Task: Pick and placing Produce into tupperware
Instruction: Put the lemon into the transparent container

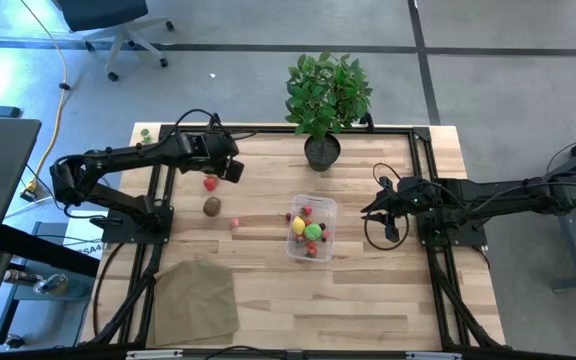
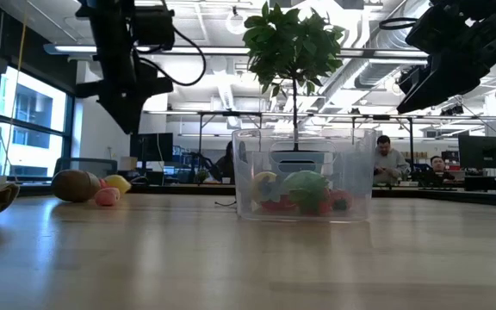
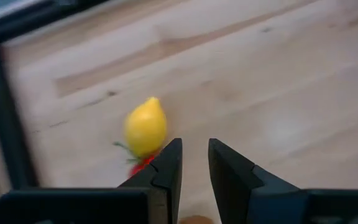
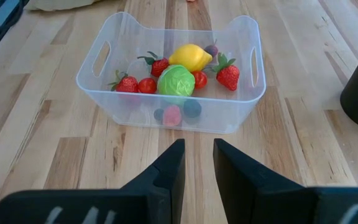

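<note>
Dark jointed arms; looping black cables

One clear tupperware [image 4: 135,115] holds the bulk of the produce: three strawberries, one lemon [image 4: 190,57], one green cabbage [image 4: 175,80], two small red tomatoes, and a few small pieces too hidden to count surely. Left of the tupperware, several loose pieces lie on the table [image 1: 388,300]. One potted plant [image 1: 326,95] stands behind the tupperware.

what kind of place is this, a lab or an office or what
Most likely a robotics lab inside an open-plan office. A wooden table framed with black rails carries two robot arms, an office chair stands on the grey floor, and the low view shows people at desks under exposed ceiling ducts.
</note>
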Motion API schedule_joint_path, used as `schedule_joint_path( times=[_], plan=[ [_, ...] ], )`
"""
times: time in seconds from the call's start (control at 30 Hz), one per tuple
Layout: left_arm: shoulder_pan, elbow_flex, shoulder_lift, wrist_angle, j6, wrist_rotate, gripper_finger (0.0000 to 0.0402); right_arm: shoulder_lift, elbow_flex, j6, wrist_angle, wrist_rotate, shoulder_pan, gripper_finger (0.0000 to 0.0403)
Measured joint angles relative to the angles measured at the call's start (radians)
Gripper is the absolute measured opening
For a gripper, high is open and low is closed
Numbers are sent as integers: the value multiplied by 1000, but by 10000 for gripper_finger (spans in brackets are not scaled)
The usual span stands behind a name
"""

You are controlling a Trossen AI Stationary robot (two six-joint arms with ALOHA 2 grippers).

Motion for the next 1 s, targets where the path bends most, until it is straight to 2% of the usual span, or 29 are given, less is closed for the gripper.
schedule_joint_path(
  times=[0.1,0.23,0.37,0.53,0.63,0.87,1.0],
  plan=[
    [11,0,0,-37,6,-43,69,0,0,0,0,0,0,73],
    [40,0,9,-65,33,-33,69,0,0,0,0,0,0,73],
    [71,0,52,-75,34,26,69,0,0,0,0,0,0,73],
    [150,0,122,-56,24,171,69,0,0,0,0,0,0,73],
    [186,0,145,-22,22,223,69,0,0,0,0,0,0,73],
    [242,0,147,-44,14,232,70,0,0,0,0,0,0,73],
    [276,0,147,-46,38,226,96,0,0,0,0,0,0,73]
  ],
)
